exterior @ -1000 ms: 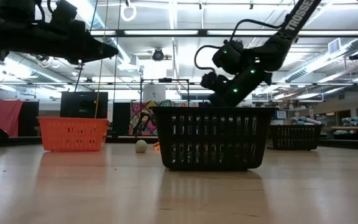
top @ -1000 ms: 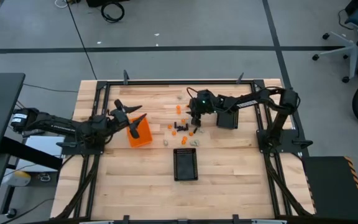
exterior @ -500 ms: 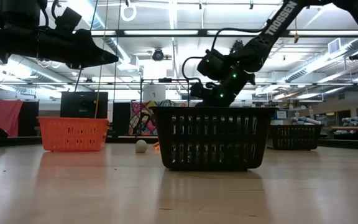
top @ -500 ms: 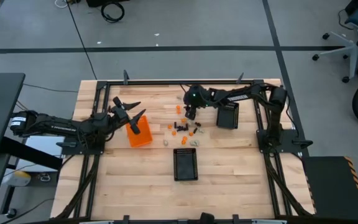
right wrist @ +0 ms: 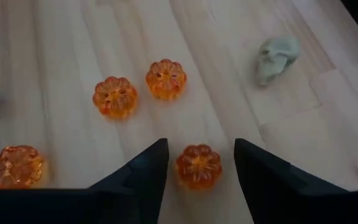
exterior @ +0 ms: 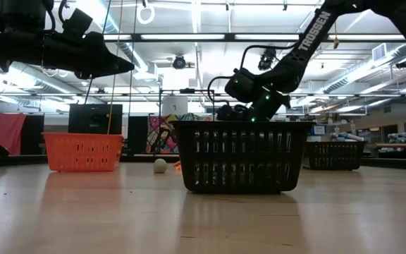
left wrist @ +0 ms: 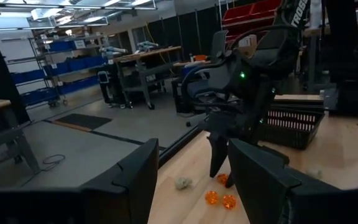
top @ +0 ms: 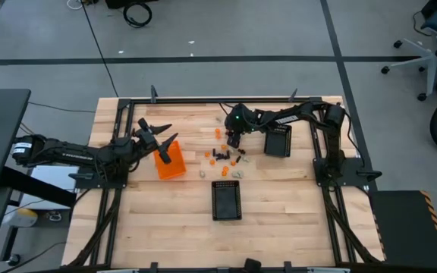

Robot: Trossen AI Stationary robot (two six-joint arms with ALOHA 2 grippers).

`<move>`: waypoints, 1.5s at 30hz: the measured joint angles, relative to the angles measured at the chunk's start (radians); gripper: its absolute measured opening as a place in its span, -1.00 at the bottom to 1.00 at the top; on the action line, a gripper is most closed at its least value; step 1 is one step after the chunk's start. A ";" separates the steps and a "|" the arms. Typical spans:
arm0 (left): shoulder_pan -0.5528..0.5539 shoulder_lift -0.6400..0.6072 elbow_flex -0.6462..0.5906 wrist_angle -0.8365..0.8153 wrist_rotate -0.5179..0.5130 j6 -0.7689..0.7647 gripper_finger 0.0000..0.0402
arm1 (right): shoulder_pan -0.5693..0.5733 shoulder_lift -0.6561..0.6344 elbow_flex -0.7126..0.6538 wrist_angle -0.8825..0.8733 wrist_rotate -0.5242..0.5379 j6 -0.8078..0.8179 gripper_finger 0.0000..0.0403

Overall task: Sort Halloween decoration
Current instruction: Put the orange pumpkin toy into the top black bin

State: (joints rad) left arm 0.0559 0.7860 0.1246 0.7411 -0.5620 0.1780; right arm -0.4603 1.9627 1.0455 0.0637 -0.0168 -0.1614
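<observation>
Orange pumpkin pieces (right wrist: 199, 167) are lying on the table (top: 279, 197) around its middle, and the right gripper (right wrist: 197, 165) is now hanging directly over one of them, fingers (right wrist: 143, 171) spread on either side without touching it. A second ago this gripper was sitting further toward the black bin (top: 278, 140) by the right edge; it has since swung left and dropped lower over the scattered decoration (top: 222, 155). We are reading that as the approach to a pick: the pumpkin is lined up between the jaws and not yet gripped.

Three more pumpkins (right wrist: 114, 96) and a pale skull (right wrist: 277, 56) are lying close by, with black pieces mixed into the same cluster. We judge most of the sorting to be outstanding.

The left gripper (top: 158, 136) is waiting over the orange bin (top: 170, 163) near the left edge, jaws wide and empty, unchanged over the last second. A second black bin (top: 227, 200) is standing toward the near edge.
</observation>
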 joint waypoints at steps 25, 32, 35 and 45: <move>0.000 0.000 0.000 0.001 0.000 0.053 0.01 | 0.091 -0.262 -0.003 -0.329 0.008 0.028 -0.50; 0.000 0.000 0.000 0.079 0.000 0.129 0.01 | 0.133 -0.418 -0.002 -0.578 0.145 0.149 -0.50; 0.000 0.000 0.000 0.109 0.000 0.167 0.01 | 0.134 -0.463 -0.002 -0.700 0.192 0.231 -0.50; 0.009 0.000 0.000 0.189 0.053 0.272 0.01 | 0.144 -0.517 -0.008 -0.939 0.259 0.411 -0.50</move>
State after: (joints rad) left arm 0.0645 0.7856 0.1242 0.9298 -0.5087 0.4502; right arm -0.3161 1.4454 1.0380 -0.8756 0.2420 0.2494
